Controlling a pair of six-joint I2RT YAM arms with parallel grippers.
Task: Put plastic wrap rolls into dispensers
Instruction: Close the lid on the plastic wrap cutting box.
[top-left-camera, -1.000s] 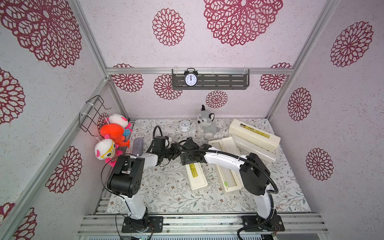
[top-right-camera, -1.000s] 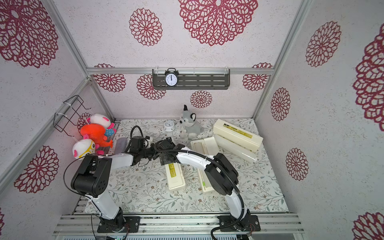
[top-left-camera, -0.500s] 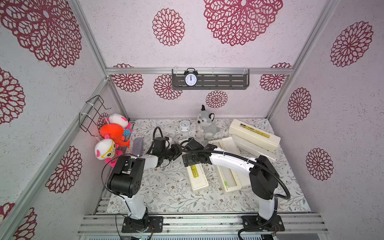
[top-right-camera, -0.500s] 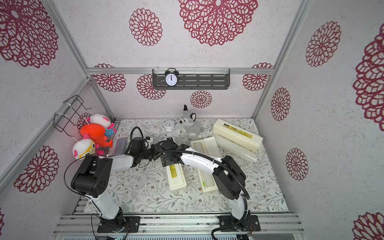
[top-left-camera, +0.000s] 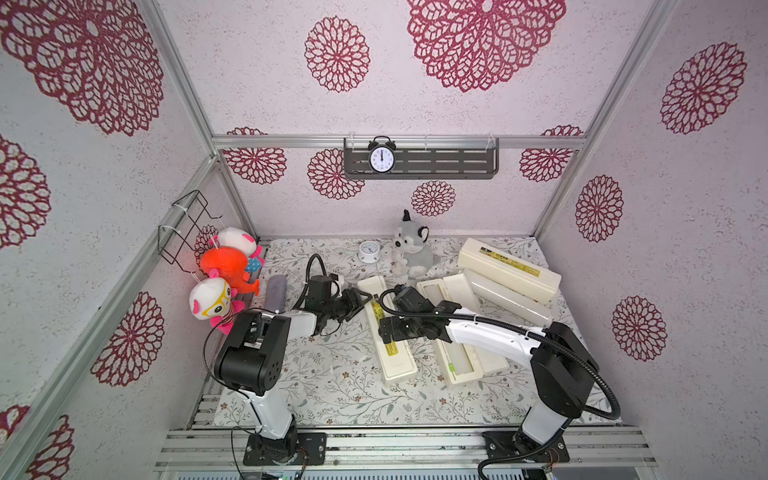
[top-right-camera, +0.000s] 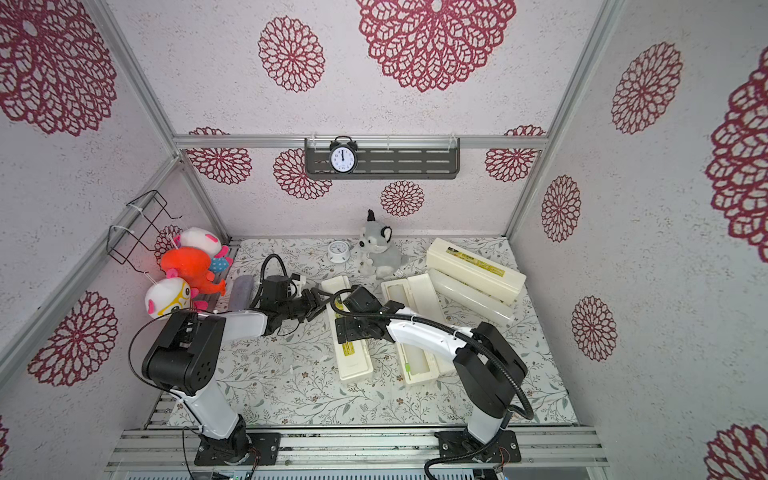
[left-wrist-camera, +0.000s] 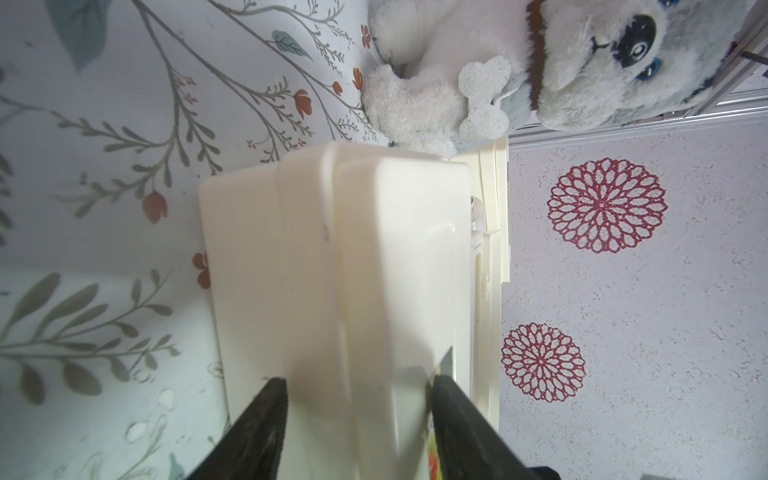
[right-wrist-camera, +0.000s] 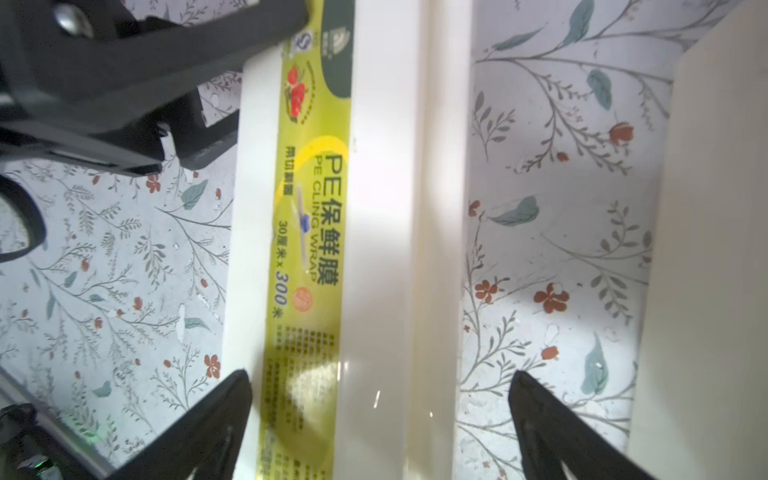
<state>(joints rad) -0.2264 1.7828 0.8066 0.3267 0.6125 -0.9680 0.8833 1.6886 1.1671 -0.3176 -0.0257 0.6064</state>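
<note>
A closed cream dispenser (top-left-camera: 392, 353) with a yellow-green label lies mid-table, running front to back. My left gripper (top-left-camera: 360, 300) is shut on its far end. In the left wrist view, the fingertips (left-wrist-camera: 274, 395) press both sides of that dispenser (left-wrist-camera: 332, 249). My right gripper (top-left-camera: 390, 329) hovers open over the box's middle. In the right wrist view, its jaws (right-wrist-camera: 380, 378) straddle the labelled lid (right-wrist-camera: 316, 232) with a gap on one side. A second dispenser (top-left-camera: 444, 374) lies open to the right. A third dispenser (top-left-camera: 509, 268) is closed at the back right, and a plastic wrap roll (top-left-camera: 505, 298) lies against it.
A grey plush husky (top-left-camera: 411, 249) and a small white clock (top-left-camera: 369, 251) stand at the back. A grey fuzzy pouch (top-left-camera: 276, 293) lies by the left arm. Plush toys (top-left-camera: 228, 266) hang on the left wall under a wire basket (top-left-camera: 185, 224).
My right gripper has drawn back from the far end of the closed dispenser toward its middle, staying open. The left gripper keeps its hold and has not moved.
</note>
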